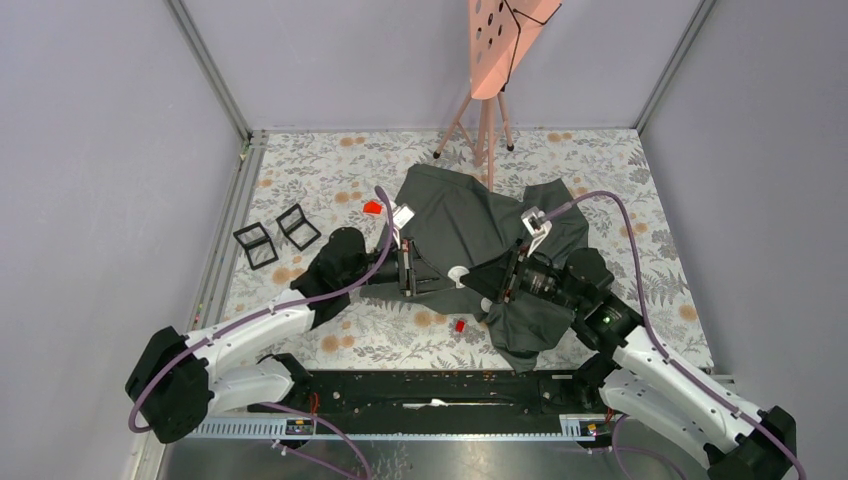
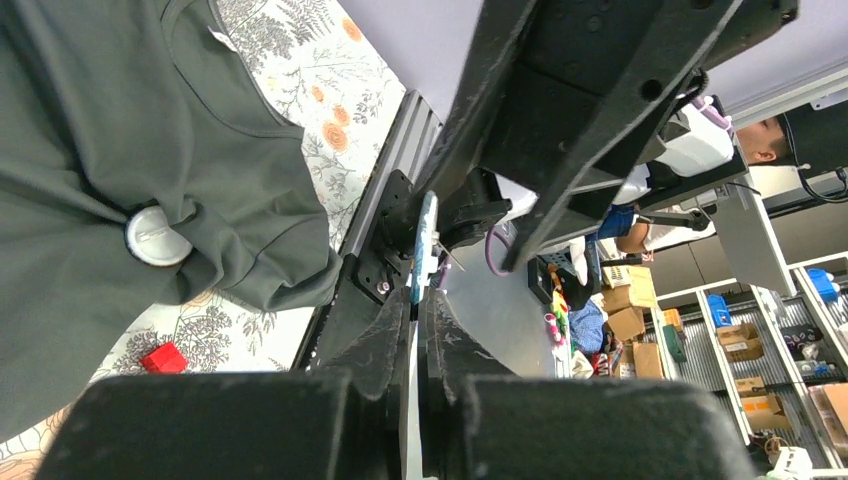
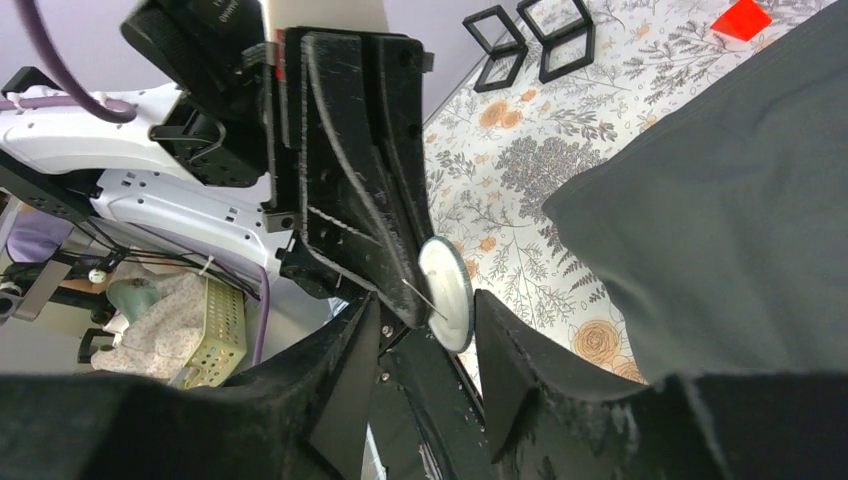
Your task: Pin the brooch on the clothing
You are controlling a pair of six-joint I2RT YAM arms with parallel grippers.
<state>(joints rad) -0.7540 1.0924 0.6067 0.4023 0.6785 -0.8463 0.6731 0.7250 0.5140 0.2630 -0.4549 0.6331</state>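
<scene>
My left gripper [image 2: 418, 305] pinches the white brooch [image 3: 447, 293]; my right gripper [image 3: 432, 320] is partly open, above the T-shirt [image 3: 720, 230].

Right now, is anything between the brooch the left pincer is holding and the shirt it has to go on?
Nothing visible. The left pincer grips the brooch, and the right wrist view shows only bare floral tablecloth between it and the nearest edge of the T-shirt.

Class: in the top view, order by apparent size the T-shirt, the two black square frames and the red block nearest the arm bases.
T-shirt; then left frame and right frame, too alike to rank; smallest, red block.
</scene>
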